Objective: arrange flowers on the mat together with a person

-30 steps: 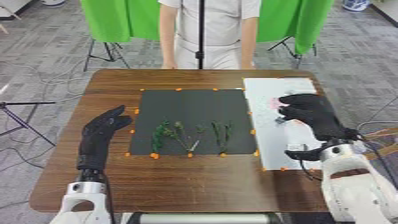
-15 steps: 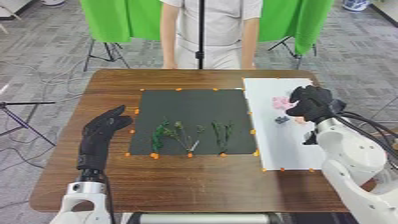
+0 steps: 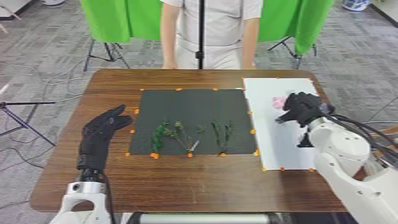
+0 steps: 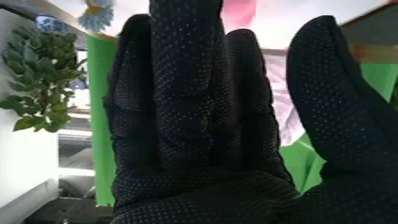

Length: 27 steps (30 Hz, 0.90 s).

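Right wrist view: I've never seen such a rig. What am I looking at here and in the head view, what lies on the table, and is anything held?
It's a robot with two white arms ending in black-gloved hands. The head view looks forward and down; the right wrist view looks from that arm's wrist along the right hand. On the table lie a dark mat with green stems, and a white sheet with a pink flower. The right hand is over the sheet, fingers partly curled, nothing visibly held. The left hand is left of the mat.
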Motion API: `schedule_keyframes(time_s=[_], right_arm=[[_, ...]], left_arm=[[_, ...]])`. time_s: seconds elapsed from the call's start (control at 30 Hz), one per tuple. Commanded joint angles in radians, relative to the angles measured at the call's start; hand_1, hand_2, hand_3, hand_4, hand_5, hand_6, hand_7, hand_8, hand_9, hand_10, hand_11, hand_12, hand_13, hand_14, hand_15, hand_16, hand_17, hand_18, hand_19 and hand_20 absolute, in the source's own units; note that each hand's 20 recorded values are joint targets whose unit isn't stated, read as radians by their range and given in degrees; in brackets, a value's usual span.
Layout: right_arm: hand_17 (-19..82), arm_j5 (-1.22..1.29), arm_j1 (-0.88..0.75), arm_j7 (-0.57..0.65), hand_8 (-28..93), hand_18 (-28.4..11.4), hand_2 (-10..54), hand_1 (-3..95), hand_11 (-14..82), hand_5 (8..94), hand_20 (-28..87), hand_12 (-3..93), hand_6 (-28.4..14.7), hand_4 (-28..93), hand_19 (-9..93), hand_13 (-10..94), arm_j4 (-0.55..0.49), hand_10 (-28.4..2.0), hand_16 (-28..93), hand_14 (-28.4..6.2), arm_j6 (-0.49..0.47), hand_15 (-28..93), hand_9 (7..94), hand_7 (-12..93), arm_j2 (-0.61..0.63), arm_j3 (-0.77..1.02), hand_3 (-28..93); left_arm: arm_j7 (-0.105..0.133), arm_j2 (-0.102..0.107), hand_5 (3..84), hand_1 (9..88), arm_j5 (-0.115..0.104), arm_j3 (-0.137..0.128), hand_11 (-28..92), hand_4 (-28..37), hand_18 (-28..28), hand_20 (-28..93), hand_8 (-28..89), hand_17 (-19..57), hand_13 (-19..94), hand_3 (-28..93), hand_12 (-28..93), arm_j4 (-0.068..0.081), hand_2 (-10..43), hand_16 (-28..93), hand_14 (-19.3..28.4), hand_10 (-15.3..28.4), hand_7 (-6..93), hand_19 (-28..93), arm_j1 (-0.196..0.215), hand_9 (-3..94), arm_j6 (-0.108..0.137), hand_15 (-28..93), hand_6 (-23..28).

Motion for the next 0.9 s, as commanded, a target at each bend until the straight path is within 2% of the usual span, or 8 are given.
schedule_keyframes(time_s=[0.03, 0.37, 0.47, 0.53, 0.67, 0.77, 0.9], right_arm=[[54, -0.011, 0.018, 0.001, -10, -12.2, -9.5, 38.8, 15.1, 61.9, 38, 18.0, 5.0, -25, 64, 93, 0.034, -10.5, 31, -1.7, -0.03, 27, 78.5, 14, -0.023, -0.036, 70], [54, -0.035, 0.0, 0.0, -10, -12.3, -9.5, 40.7, 14.5, 61.6, 37, 17.4, 4.9, -27, 66, 94, 0.063, -10.5, 32, -1.7, -0.001, 26, 78.5, 14, -0.044, -0.075, 69], [54, -0.059, -0.008, 0.009, -10, -12.2, -9.5, 45.7, 15.2, 63.4, 37, 17.5, 5.9, -28, 66, 94, 0.085, -10.2, 32, -1.4, 0.088, 27, 79.8, 15, -0.044, -0.106, 69], [55, -0.065, -0.013, 0.006, -11, -12.0, -9.5, 50.2, 12.8, 66.8, 37, 21.5, 6.6, -28, 66, 94, 0.094, -9.4, 33, -0.8, 0.133, 29, 81.8, 17, -0.046, -0.115, 66], [57, -0.057, -0.012, 0.004, 3, -11.6, -9.5, 64.2, 4.4, 78.1, 37, 29.4, 6.0, -24, 68, 94, 0.114, -7.0, 31, -0.3, 0.219, 34, 89.4, 17, -0.046, -0.132, 48], [58, -0.05, -0.011, 0.004, 5, -11.7, -9.5, 65.8, 4.6, 83.3, 37, 30.1, 5.7, -24, 69, 94, 0.115, -6.1, 25, -0.1, 0.266, 41, 92.6, 17, -0.043, -0.132, 49], [59, -0.026, -0.009, 0.022, 5, -11.8, -9.5, 65.9, 7.3, 85.9, 38, 29.5, 5.3, -24, 70, 94, 0.029, -6.2, 23, 0.4, 0.279, 45, 93.6, 18, -0.018, -0.093, 51]], left_arm=[[-0.005, -0.004, 51.3, 28.6, -0.006, 0.004, 23, -16.8, 12.9, 22, -5, 11.1, 42, 66, 17, 0.004, -2.5, 2, 19.0, 14.6, 14.9, 10, 0.002, 51.7, -0.013, 24, 4.1], [-0.009, -0.004, 51.3, 28.7, -0.007, 0.001, 23, -16.7, 12.9, 22, -5, 11.1, 42, 66, 17, 0.003, -2.5, 2, 19.1, 14.5, 14.9, 10, 0.005, 51.7, -0.014, 24, 4.1], [-0.009, -0.005, 51.3, 28.7, -0.007, 0.001, 23, -16.6, 12.9, 22, -5, 11.1, 42, 66, 17, 0.003, -2.5, 2, 19.0, 14.5, 14.8, 10, 0.004, 51.7, -0.013, 24, 4.2], [-0.009, -0.005, 51.2, 28.7, -0.007, 0.0, 23, -16.6, 12.9, 22, -5, 11.1, 42, 66, 17, 0.003, -2.5, 2, 19.0, 14.5, 14.8, 10, 0.003, 51.6, -0.014, 24, 4.2], [-0.01, -0.005, 51.3, 28.7, -0.007, -0.001, 23, -16.5, 12.9, 22, -5, 11.1, 42, 66, 17, 0.004, -2.5, 2, 19.1, 14.5, 14.9, 10, 0.002, 51.6, -0.013, 24, 4.2], [-0.008, -0.008, 51.3, 28.7, -0.005, -0.003, 23, -16.5, 12.9, 22, -5, 11.1, 42, 66, 17, 0.003, -2.5, 2, 19.0, 14.5, 14.7, 10, 0.004, 51.6, -0.012, 24, 4.3], [-0.007, -0.006, 51.2, 28.8, -0.007, -0.011, 23, -16.5, 12.9, 22, -5, 11.1, 42, 66, 16, 0.005, -2.5, 2, 19.0, 14.6, 14.8, 10, 0.004, 51.5, -0.007, 24, 4.2]])
